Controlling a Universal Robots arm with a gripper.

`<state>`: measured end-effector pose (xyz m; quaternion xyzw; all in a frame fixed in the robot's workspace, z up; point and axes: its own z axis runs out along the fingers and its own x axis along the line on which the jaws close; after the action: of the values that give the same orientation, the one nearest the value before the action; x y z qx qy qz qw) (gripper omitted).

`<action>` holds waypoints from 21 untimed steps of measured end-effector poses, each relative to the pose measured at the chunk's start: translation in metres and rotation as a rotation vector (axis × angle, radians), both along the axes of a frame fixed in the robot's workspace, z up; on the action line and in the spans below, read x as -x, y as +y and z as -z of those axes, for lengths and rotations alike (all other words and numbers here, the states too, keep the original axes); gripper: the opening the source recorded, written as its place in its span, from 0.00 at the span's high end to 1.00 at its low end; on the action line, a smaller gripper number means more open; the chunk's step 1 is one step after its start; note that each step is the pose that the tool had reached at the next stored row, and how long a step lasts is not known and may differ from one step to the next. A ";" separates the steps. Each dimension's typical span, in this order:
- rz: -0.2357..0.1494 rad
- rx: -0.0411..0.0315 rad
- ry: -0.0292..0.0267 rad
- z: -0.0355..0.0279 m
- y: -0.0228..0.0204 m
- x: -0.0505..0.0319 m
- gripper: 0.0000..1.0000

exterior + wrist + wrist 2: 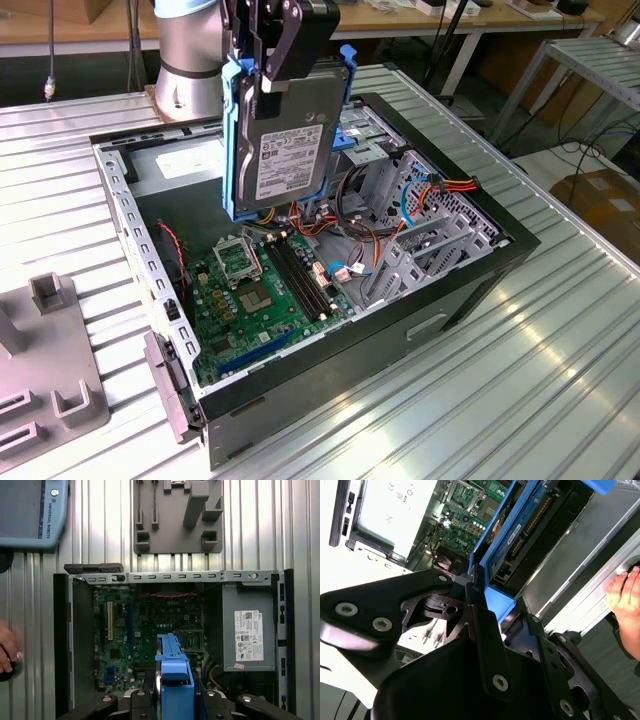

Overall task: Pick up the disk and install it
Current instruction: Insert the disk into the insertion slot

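Currently your gripper [275,75] is clamped on the upper edge of the disk [285,140], holding it upright above the open computer case [520,250], over the case's green circuit board [260,290]. Treat it as stiff, dense and shock-sensitive. Its smooth blue plastic frame [232,140] may flex, so grip across the flat metal faces.

Exterior view looked down on the open computer case [350,360] from a corner; both wrist views peered in from above, closer.
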<state>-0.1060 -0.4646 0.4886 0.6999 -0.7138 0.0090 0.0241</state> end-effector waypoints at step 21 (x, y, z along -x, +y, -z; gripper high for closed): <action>0.000 0.0151 0.0000 0.0017 -0.0029 -0.0108 0.63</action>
<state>-0.0952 -0.4676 0.4869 0.6996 -0.7138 0.0144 0.0293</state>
